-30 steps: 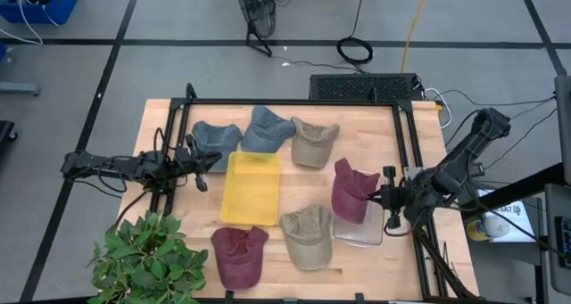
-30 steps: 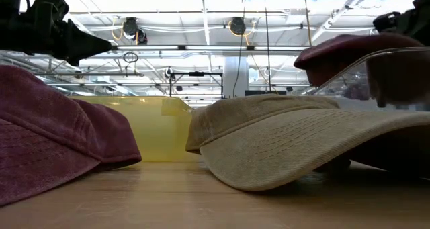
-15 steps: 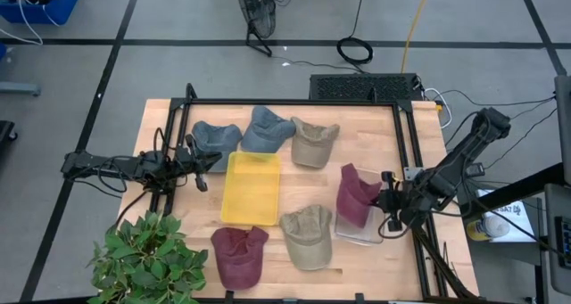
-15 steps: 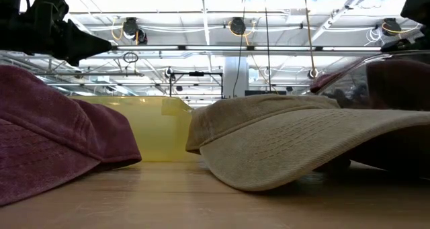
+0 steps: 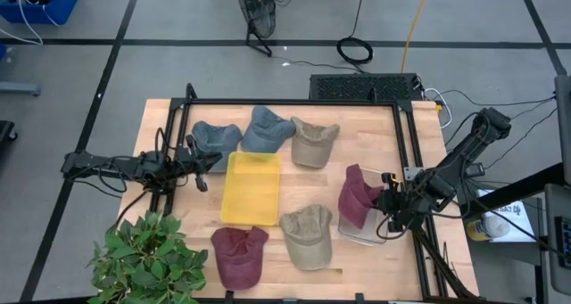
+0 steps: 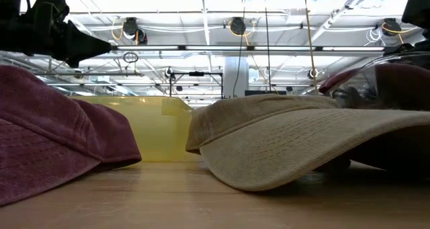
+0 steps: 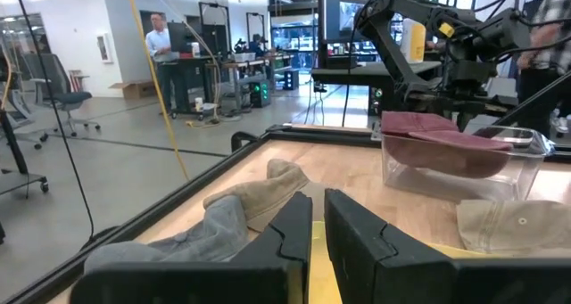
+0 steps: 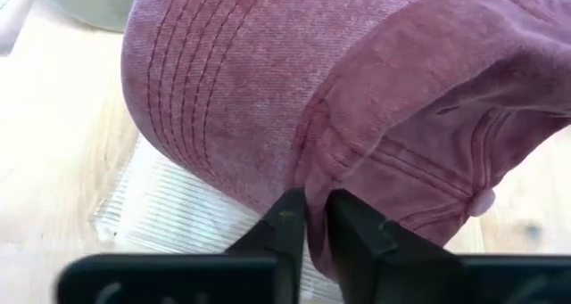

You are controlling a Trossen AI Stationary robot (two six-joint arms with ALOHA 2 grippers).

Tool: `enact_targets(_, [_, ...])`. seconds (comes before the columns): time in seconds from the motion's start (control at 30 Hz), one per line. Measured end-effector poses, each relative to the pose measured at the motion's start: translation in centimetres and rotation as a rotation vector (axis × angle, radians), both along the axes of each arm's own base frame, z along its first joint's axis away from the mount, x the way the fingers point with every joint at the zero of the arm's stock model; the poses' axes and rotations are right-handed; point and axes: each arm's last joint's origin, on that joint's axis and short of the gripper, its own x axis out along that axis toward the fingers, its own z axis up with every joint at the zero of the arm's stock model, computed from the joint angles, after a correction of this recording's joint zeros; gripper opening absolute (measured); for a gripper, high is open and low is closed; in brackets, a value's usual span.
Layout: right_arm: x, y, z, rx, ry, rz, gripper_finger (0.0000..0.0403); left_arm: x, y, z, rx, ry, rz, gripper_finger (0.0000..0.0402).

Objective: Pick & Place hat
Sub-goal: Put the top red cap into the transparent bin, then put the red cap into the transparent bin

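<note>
A maroon hat [image 5: 357, 195] lies in the open top of a clear bin [image 5: 361, 231] at the table's right. It also shows in the left wrist view [image 7: 442, 136] and in the low view [image 6: 396, 78]. My right gripper [image 5: 385, 200] is opening on the hat at its right side. My left gripper [image 5: 198, 168] is shut and empty at the table's left, just near of a blue-grey hat [image 5: 212, 141]. My right gripper has a fold of the maroon cloth [image 8: 312, 175] between its two fingers [image 8: 287, 217], where the stitched brim meets the crown. The fingers come from the table's right side, slanting down. The hat sits in the clear bin, its top above the rim.
A yellow tray [image 5: 252, 188] lies mid-table. A second blue-grey hat [image 5: 266, 128] and a tan hat [image 5: 314, 142] lie at the far side. A tan hat [image 5: 308, 236] and a maroon hat [image 5: 239, 253] lie near. A plant [image 5: 147, 259] stands at the near left corner.
My right gripper has gone down and a little toward the table's near edge, now opening on the maroon hat. The hat has come down from above the clear bin into its open top.
</note>
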Motion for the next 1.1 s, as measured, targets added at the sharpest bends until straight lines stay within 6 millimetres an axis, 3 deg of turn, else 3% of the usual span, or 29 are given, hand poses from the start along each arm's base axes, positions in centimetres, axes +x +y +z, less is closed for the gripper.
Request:
enact_targets(0.27, [0.5, 0.5, 4.8, 0.053, -0.106, 0.053, 0.0151, 0.0, 0.0, 0.0, 0.0, 0.001, 0.0, 0.0042])
enact_targets(0.5, [1.4, 0.7, 11.7, -0.042, -0.427, 0.056, 0.0173, 0.0, 0.0, 0.1, -0.001, -0.011, 0.0, 0.0042])
enact_targets(0.6, [2.1, 0.6, 14.8, -0.063, -0.55, 0.008, 0.0159, 0.0, 0.0, 0.3, -0.002, -0.027, 0.0, 0.0042])
enact_targets(0.7, [3.0, 0.9, 16.3, -0.119, -0.576, 0.025, 0.0125, 0.0, 0.0, 0.3, -0.002, -0.028, 0.0, 0.0042])
enact_targets(0.9, [4.2, 1.5, 15.7, -0.301, -0.567, 0.123, 0.0012, 0.0, 0.0, 0.3, 0.004, -0.026, 0.0, 0.0042])
enact_targets(1.1, [1.4, -1.0, 16.0, -0.22, -0.724, 0.057, 0.0005, 0.0, 0.0, 0.2, 0.005, -0.023, 0.0, 0.0042])
